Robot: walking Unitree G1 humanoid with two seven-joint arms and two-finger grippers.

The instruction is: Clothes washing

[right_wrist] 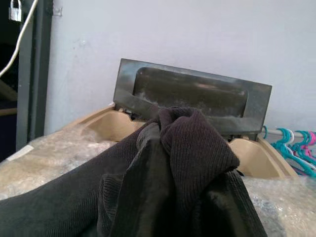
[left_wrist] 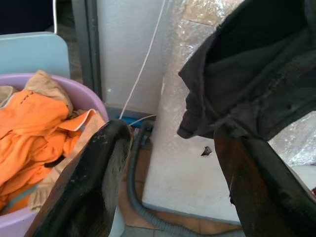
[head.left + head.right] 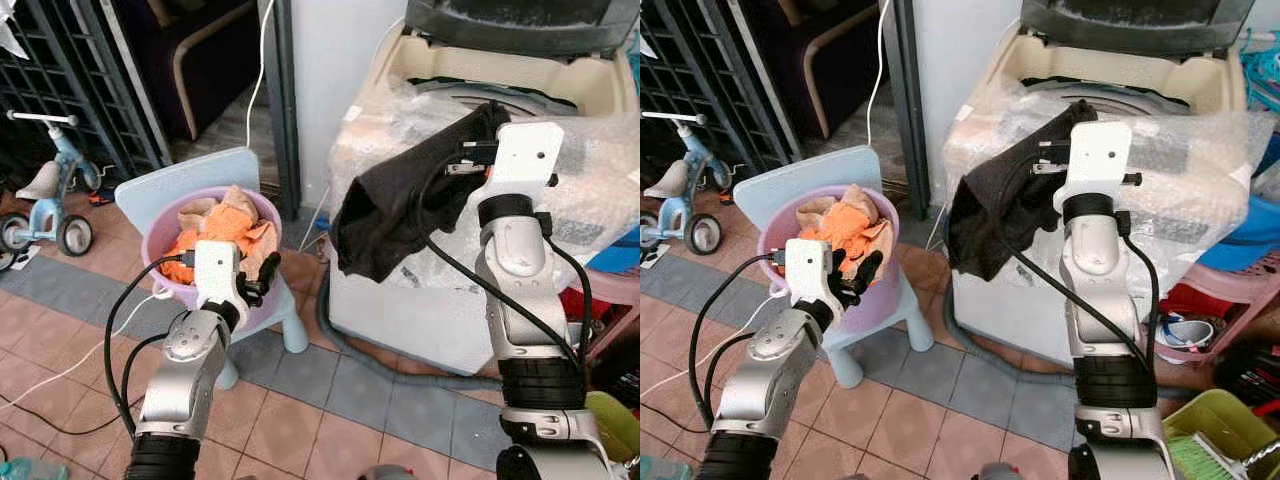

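While the robot stands on the tiled floor [image 3: 300, 420], its left gripper [image 3: 258, 284] hangs low, just beside the purple basin [image 3: 262, 215], with its two black fingers [image 2: 89, 182] spread wide and nothing between them. That basin sits on a small pale blue chair [image 3: 180, 180], and inside it lies a heap of orange and tan clothes [image 3: 225, 228]. A grey hose [image 3: 400, 368] curls along the floor next to the chair. On the other side, the right gripper [image 3: 470, 150] is lifted up high, and its fingers are pinched tight on a black cloth [image 3: 400, 205]. The black cloth hangs down from the gripper in front of the washing machine [image 3: 420, 320], over its front edge, and part of it is bunched up near the top. The washing machine is wrapped in bubble plastic [image 3: 600, 190], and its dark lid [image 1: 192, 98] stands open at the back. Farther away on the left, a little blue tricycle [image 3: 45, 190] is parked by a black metal gate [image 3: 70, 70]. A white cable [image 3: 262, 60] hangs down the wall beside the dark door frame [image 3: 282, 100].
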